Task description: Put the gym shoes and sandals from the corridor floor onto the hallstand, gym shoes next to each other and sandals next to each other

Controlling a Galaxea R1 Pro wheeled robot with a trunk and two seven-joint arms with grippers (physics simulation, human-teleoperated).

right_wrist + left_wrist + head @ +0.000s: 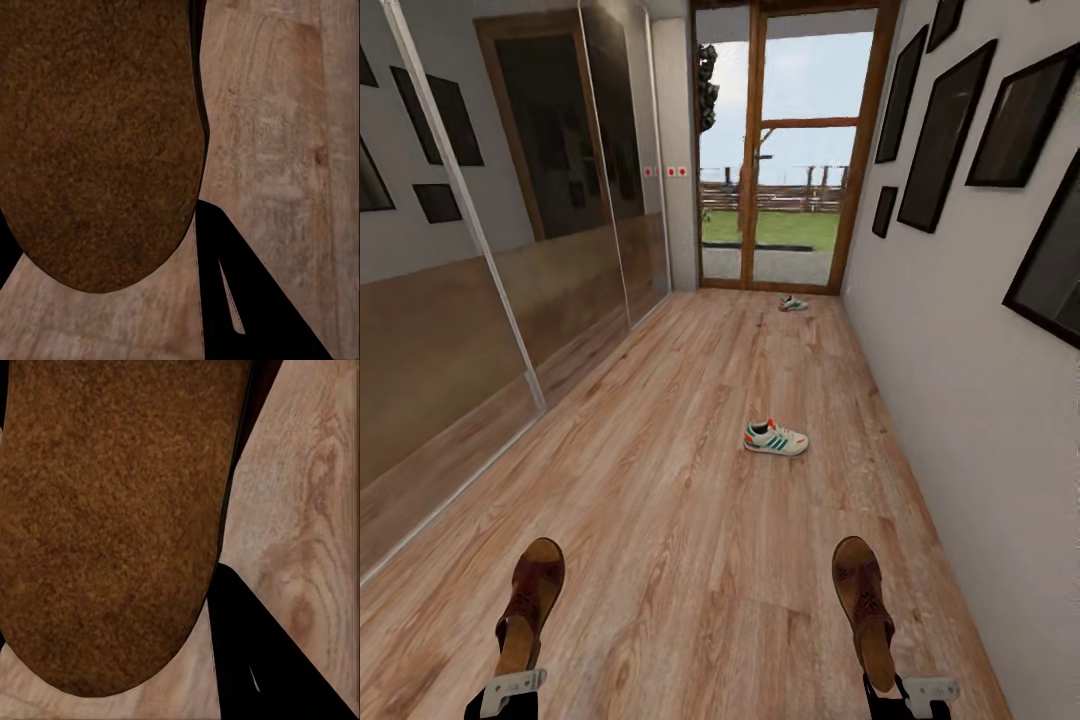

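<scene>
Two sandals show in the head view, the left sandal (pixel 530 600) clamped in the left end effector (pixel 510 690) and the right sandal (pixel 863 600) in the right end effector (pixel 920 690), both above the corridor floor (pixel 690 540). One gym shoe (pixel 775 438) lies on the floor midway to the glass door (pixel 790 150); the other gym shoe (pixel 792 303) lies just before that door.

Left wrist view: the left sandal's brown sole (pixel 112 525) above the planks.

Right wrist view: the right sandal's sole (pixel 97 142), likewise.

left sandal (pixel 530 600) near left, over floor (pixel 660 480) | right sandal (pixel 863 605) near right | near gym shoe (pixel 775 438) ahead, centre-right | far gym shoe (pixel 792 303) beyond, before glass door (pixel 785 150)
</scene>
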